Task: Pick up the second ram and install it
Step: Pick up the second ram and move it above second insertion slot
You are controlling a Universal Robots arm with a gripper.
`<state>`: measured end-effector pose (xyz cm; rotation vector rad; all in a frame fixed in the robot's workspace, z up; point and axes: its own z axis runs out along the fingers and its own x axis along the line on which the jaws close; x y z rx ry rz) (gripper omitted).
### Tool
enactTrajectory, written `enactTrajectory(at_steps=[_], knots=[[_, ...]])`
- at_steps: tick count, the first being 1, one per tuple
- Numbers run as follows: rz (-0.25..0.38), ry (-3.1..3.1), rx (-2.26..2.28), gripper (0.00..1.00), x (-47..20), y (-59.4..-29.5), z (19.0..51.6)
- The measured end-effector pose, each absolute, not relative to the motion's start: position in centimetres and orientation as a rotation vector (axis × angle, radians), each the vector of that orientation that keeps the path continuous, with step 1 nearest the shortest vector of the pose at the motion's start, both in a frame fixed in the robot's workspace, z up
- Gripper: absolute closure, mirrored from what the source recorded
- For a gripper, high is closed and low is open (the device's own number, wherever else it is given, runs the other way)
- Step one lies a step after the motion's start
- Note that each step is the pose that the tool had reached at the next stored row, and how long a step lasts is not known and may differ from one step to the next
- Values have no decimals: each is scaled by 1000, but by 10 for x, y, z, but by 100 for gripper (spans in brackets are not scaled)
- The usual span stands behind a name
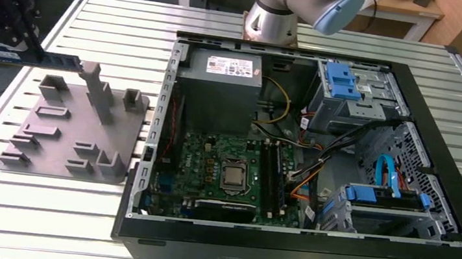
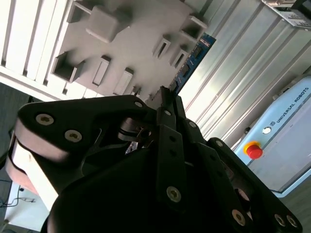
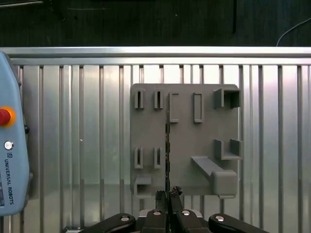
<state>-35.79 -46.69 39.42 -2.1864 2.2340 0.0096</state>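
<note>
- Blue second ram (image 1: 56, 60): clamping it in the gripper (image 1: 31, 49), upper left of the exterior view, above grey fixture (image 1: 75, 125).
- Not yet seating it in motherboard (image 1: 210, 160), lower centre.

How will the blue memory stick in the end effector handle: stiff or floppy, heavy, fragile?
Probably stiff: the memory stick juts level from the end effector without sagging. Likely light, since it looks a thin sliver edge-on in the first wrist view. Its exposed chips suggest it is fragile, so knocks could harm it.
</note>
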Motion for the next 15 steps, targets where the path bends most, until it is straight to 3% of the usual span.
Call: enactTrajectory(at_steps=[15], knots=[[18, 2238, -2190, 86, -291, -467, 394]])
